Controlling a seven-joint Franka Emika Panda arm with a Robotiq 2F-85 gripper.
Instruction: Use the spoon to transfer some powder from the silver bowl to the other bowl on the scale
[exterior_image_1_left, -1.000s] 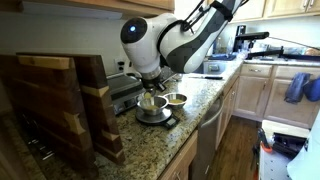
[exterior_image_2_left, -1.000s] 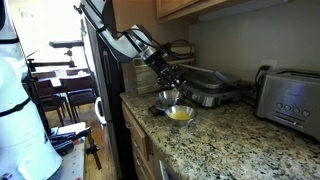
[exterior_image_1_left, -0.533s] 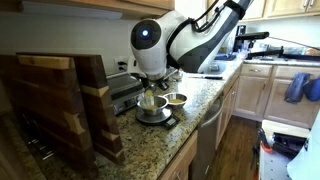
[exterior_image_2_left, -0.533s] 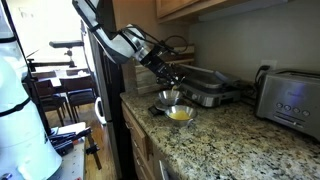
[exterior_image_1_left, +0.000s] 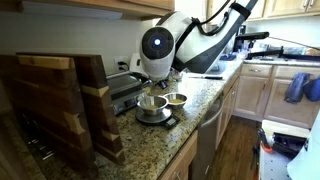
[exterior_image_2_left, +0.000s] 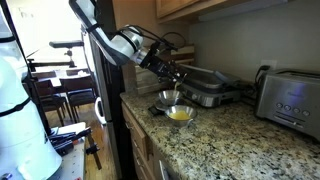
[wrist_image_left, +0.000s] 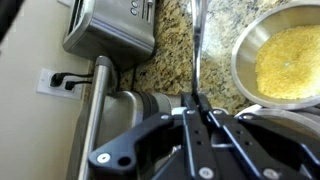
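- Wrist view is showing the fingers (wrist_image_left: 183, 122) pinching fully shut on the spoon (wrist_image_left: 197, 50), its thin handle running upward out of frame.
- I am judging that handle to be stiff, slick metal, likely twisting in a loose hold.
- Powder (wrist_image_left: 285, 60) is lying loose in the silver bowl (wrist_image_left: 240, 45), just beside the spoon; it looks light and easily spilled.
- Other bowl (exterior_image_1_left: 152, 103) is sitting on the scale (exterior_image_1_left: 158, 119) on the bench (exterior_image_1_left: 175, 145).
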